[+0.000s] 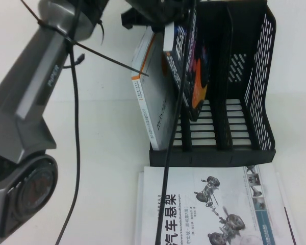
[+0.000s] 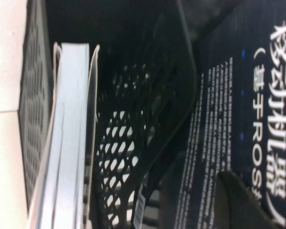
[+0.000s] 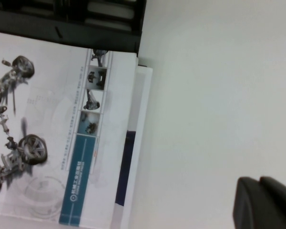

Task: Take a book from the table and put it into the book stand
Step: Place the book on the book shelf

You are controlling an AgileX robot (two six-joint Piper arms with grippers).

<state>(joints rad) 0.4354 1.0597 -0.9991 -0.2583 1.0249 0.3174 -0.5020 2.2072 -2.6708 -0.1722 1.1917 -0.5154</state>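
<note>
The book is held tilted over the stand, its lower corner dipped into the middle slot, its top edge clamped in the left gripper's jaws above the stand's rear. A white book fills the stand's left slot; the right slot is open. The right gripper is seen over bare worktop right of the stand's front; its jaws are shut.

My high view is bright and even on the table; the book stand throws little shadow; my left wrist view is dim, perhaps underexposed, and soft
</note>
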